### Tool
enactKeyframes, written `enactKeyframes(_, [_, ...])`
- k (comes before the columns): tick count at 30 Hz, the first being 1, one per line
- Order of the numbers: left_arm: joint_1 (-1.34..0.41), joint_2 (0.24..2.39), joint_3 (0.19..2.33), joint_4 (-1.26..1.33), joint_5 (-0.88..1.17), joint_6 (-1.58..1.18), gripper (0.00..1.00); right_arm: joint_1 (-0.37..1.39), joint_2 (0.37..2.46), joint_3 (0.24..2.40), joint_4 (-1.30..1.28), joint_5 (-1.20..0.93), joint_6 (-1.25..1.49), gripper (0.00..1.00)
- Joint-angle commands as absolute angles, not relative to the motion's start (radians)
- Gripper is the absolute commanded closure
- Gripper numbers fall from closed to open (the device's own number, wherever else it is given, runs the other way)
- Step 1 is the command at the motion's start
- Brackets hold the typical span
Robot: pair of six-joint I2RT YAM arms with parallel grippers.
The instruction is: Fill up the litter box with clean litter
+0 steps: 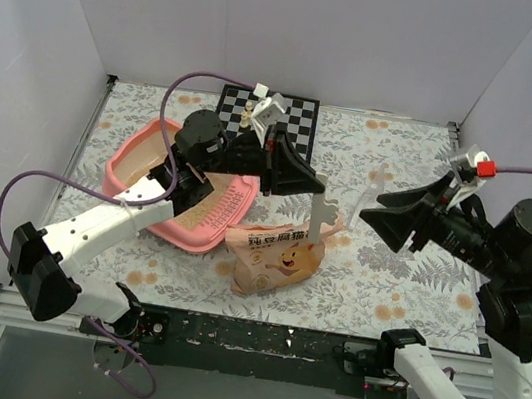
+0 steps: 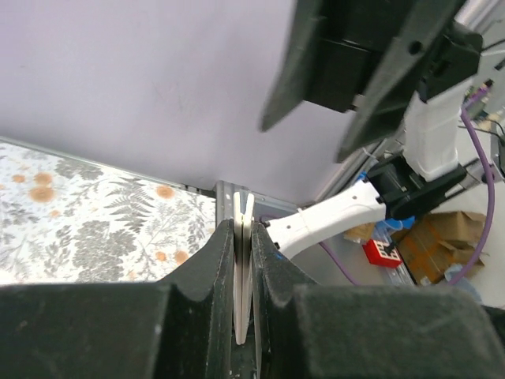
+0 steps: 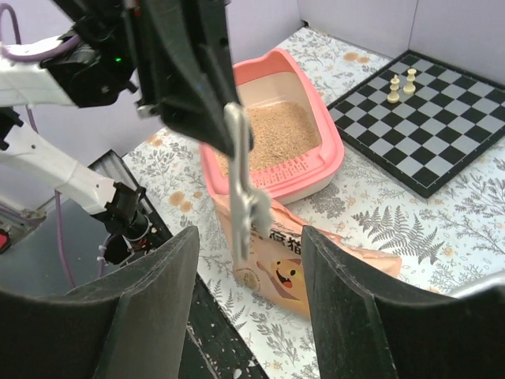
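The salmon-pink litter box (image 1: 154, 141) sits at the left, with tan litter (image 1: 137, 169) inside and a slotted grate (image 1: 216, 210) on its near side. The box (image 3: 331, 154) and the litter (image 3: 272, 134) also show in the right wrist view. My left gripper (image 1: 317, 182) is shut on the end of a white plastic clip (image 1: 316, 218), which hangs above the orange litter bag (image 1: 277, 257). In the left wrist view the jaws pinch the end of the thin clip. My right gripper (image 1: 372, 204) is open and empty to the right, facing the clip (image 3: 245, 189) and the bag (image 3: 304, 264).
A black-and-white chessboard (image 1: 293, 123) with a few pale pieces (image 1: 249, 114) lies at the back. White walls close in the left, back and right sides. The black table rail (image 1: 254, 339) runs along the near edge.
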State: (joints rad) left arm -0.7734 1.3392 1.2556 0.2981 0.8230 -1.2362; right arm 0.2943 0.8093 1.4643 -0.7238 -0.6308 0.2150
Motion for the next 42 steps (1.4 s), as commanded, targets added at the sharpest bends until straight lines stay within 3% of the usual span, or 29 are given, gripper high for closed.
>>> enactKeyframes(1, [-0.719,1.256,1.217,0.34,0.816,-1.273,1.0,0.295,0.759,1.425,-0.742,-0.681,0.193,0.38])
enactKeyframes(7, [-0.706,1.256,1.192,0.397,0.805,-1.371,1.0,0.293,0.741,1.295,-0.605,-0.885,0.236,0.38])
enactKeyframes(42, [-0.637,1.262,1.124,0.565,0.864,-1.56,1.0,0.317,0.87,1.137,-0.2,-0.917,0.419,0.33])
